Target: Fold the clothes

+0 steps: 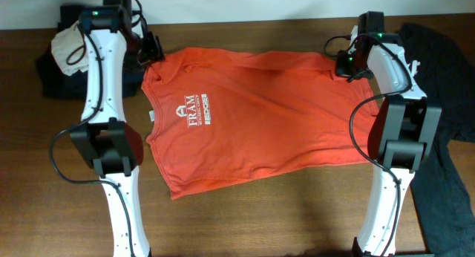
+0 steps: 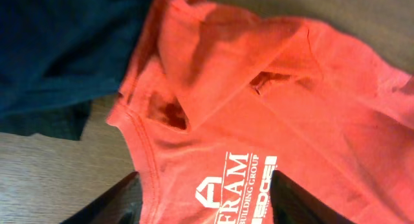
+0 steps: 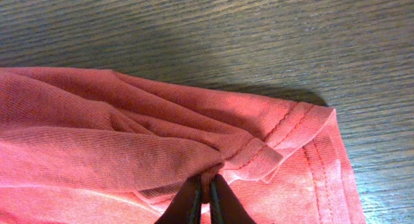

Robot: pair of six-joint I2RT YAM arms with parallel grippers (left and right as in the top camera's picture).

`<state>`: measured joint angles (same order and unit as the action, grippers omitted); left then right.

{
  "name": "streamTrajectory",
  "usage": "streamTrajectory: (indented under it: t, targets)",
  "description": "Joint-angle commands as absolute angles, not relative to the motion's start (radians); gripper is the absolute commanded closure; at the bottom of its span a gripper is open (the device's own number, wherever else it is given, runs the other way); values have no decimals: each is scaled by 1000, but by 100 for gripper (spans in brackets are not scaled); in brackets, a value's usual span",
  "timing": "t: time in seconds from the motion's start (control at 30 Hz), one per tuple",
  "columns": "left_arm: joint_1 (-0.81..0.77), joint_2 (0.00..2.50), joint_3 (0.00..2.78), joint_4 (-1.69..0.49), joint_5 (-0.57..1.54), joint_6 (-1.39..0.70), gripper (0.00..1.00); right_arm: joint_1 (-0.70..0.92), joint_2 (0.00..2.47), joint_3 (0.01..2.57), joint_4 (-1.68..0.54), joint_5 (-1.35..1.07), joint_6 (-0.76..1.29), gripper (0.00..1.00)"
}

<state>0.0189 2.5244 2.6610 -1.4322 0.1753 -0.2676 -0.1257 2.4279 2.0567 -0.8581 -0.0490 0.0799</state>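
Observation:
An orange T-shirt [image 1: 252, 108] with a white FRAM logo lies spread across the wooden table, collar to the left, hem to the right. My left gripper [image 1: 152, 50] is open above the shirt's far left shoulder; in the left wrist view the open jaws [image 2: 206, 201] straddle the logo and the shirt [image 2: 259, 120] fills most of the view. My right gripper [image 1: 343, 64] is shut on a pinched fold of the shirt's far right hem corner; the right wrist view shows the jaws [image 3: 207, 188] clamping the bunched fabric [image 3: 129, 140].
A dark garment [image 1: 63, 75] with a beige item [image 1: 68, 41] on it lies at the far left, also in the left wrist view [image 2: 58, 49]. Another dark garment [image 1: 445, 138] hangs at the right edge. Bare wood [image 1: 260, 212] lies in front of the shirt.

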Motion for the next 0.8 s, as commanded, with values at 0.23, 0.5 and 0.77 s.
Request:
streamTrajectory:
  t: [0.23, 0.5, 0.77]
  targets:
    - [23, 2508, 2406, -1147, 90, -81, 32, -132, 2443, 2059, -930, -48, 112, 92]
    - [22, 2512, 2349, -1177, 63, -73, 38, -131, 2443, 2059, -936, -48, 112, 93]
    - [20, 2521, 2337, -1039, 135, -73, 38, -131, 2443, 2059, -954, -48, 112, 93]
